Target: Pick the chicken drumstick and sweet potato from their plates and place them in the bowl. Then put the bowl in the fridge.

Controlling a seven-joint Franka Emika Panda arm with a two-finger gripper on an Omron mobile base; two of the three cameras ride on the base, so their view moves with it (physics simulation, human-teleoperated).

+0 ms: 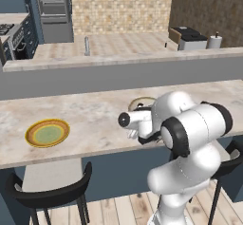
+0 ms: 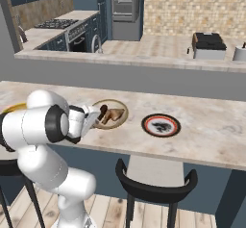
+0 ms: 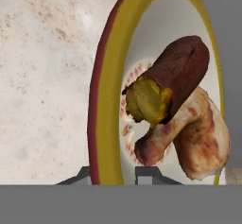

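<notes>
Pale beige marbled stone makes up the long surface [image 1: 85, 117], which runs across the room in front of a second, higher counter [image 1: 118, 58] and a tan tiled back wall. A steel fridge [image 2: 126, 3] stands at the far side, a stove [image 2: 67, 27] sits among dark blue cabinets, and a toaster [image 2: 208, 45] rests on the rear counter. Black stools [image 2: 156, 186] stand below the near edge. On the surface, a flat plate [image 1: 47, 133] with a yellow-orange rim and pale green centre lies well off to the arm's left, and a dark-rimmed plate [image 2: 161, 125] lies just beside the bowl [image 2: 120, 120] on its other side. The bowl holds both the sweet potato [image 3: 182, 72] and the chicken drumstick [image 3: 198, 138], the sweet potato resting on top of the drumstick with its yellow broken end facing the camera. The gripper [image 3: 113, 176] sits at the bowl's rim with its fingertips [image 3: 149, 174] drawn close together, one on each side of the brown-and-yellow rim, clamped on the bowl.
</notes>
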